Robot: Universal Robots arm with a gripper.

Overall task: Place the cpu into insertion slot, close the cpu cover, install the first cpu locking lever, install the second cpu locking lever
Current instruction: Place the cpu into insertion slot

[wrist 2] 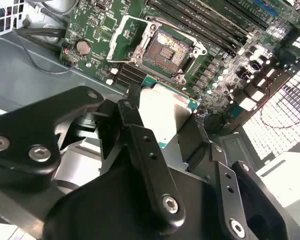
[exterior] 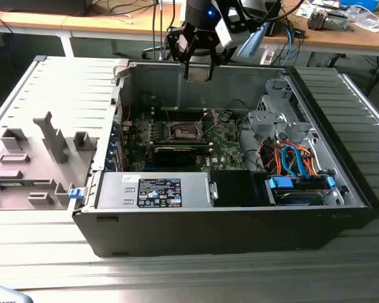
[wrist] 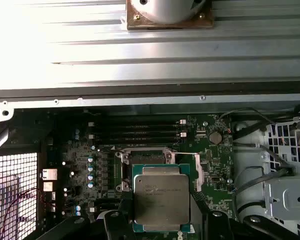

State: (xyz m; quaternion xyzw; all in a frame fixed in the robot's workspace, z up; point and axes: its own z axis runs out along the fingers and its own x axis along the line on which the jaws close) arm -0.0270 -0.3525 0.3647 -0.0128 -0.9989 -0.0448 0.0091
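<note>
My gripper (exterior: 199, 69) hangs above the far wall of the open computer case, shut on the cpu (exterior: 199, 71). Both wrist views show the cpu (wrist: 161, 197) (wrist 2: 162, 117) as a flat silver-grey square with a green edge, clamped between two black fingers (wrist: 124, 212). The insertion slot (wrist 2: 171, 50) lies below on the green motherboard, its dark centre bare. In the first wrist view the held chip hides most of the insertion slot (wrist: 145, 157). The cpu cover (wrist 2: 126, 36) stands swung up beside the socket. In the exterior view the insertion slot (exterior: 180, 131) is well below and in front of the gripper.
Black memory slots (wrist: 135, 131) run beside the socket. A labelled power supply (exterior: 159, 190) fills the case's near side. A drive cage with orange and blue cables (exterior: 294, 164) is at the exterior view's right. The grey side panel (exterior: 38, 145) lies at its left.
</note>
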